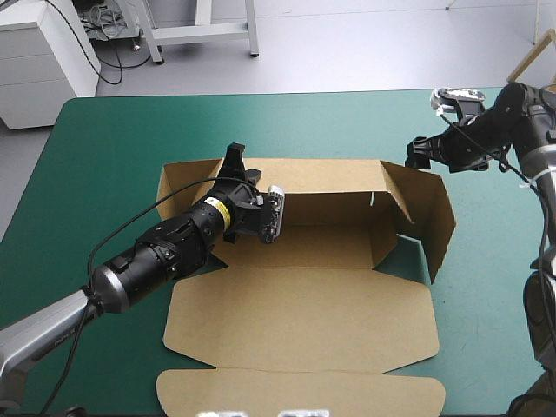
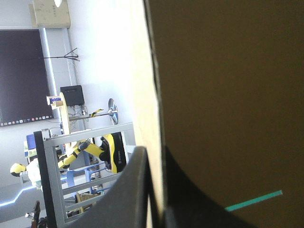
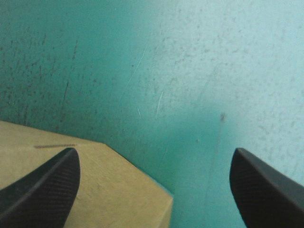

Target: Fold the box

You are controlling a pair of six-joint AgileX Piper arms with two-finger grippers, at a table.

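**Box half up, left gripper pinching the back wall**

So the box sits roughly mid-table on the teal-green cover, a bit toward the near edge. The back wall is standing along the far side and the right wall is up too, angled outward. The lid lies flat toward the near edge, with its front flap reaching almost to the edge of the table.

The left gripper comes in over the left part of the tray and has the top edge of the back wall near its left end. In its own wrist view the box fills most of the picture, and the board's thin pale edge runs straight down between the two black fingers. The left gripper is all but closed, clamped on that edge.

The right gripper hangs just off the upper far corner of the right wall. From its wrist camera the right gripper is spread wide and grips nothing. One corner of the box pokes in by one finger, and bare cover lies ahead.
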